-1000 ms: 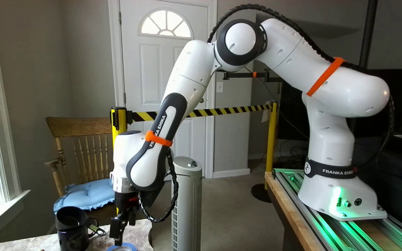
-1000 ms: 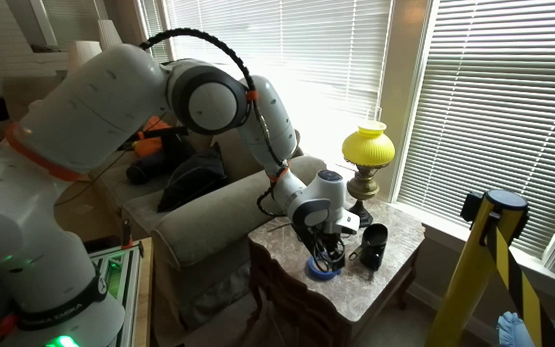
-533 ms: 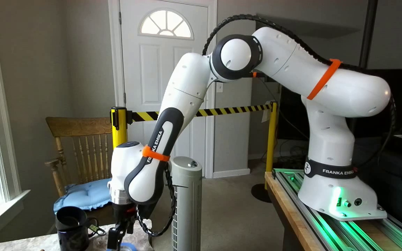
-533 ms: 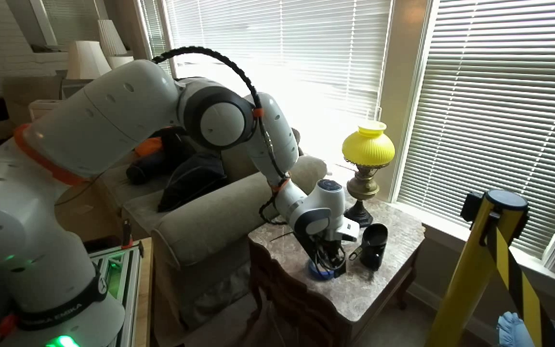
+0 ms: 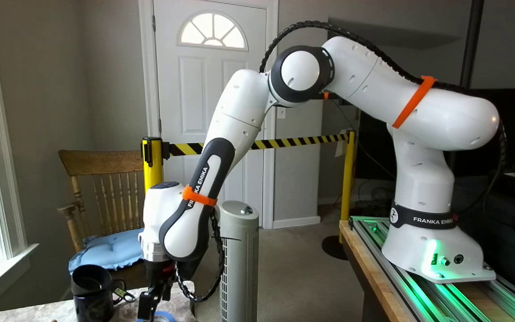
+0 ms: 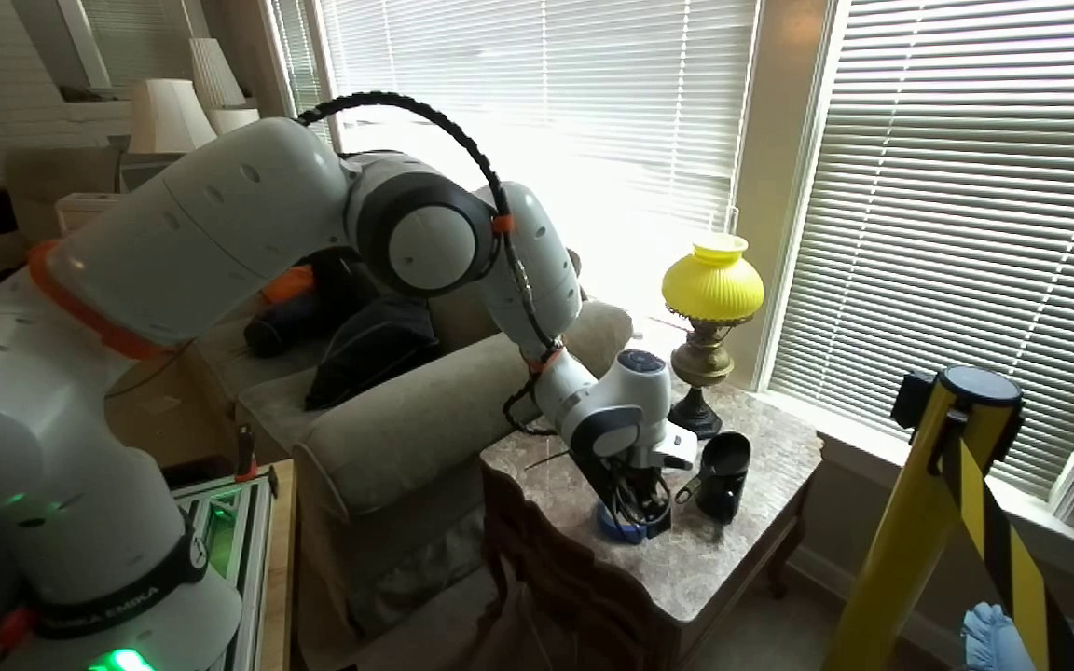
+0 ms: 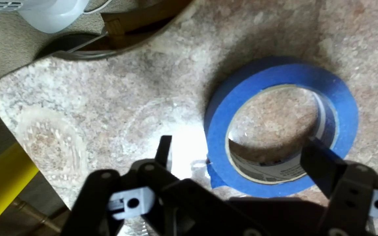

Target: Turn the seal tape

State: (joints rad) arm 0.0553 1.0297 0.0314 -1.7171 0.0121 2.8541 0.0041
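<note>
Wrist view: end effector [image 7: 239, 153] part-hides blue tape [image 7: 217, 131]; core print [image 7: 282, 172] blurred.

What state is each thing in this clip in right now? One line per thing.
Gripper: open, nothing clamped
Blue tape roll: flat on the table, loose end sticking out
Dark mug: upright, contents unclear
Yellow-shaded lamp: upright, lit or not unclear
Window blinds: lowered
White door: shut
Barrier tape: drawn out between yellow posts
Base light: glowing green
</note>
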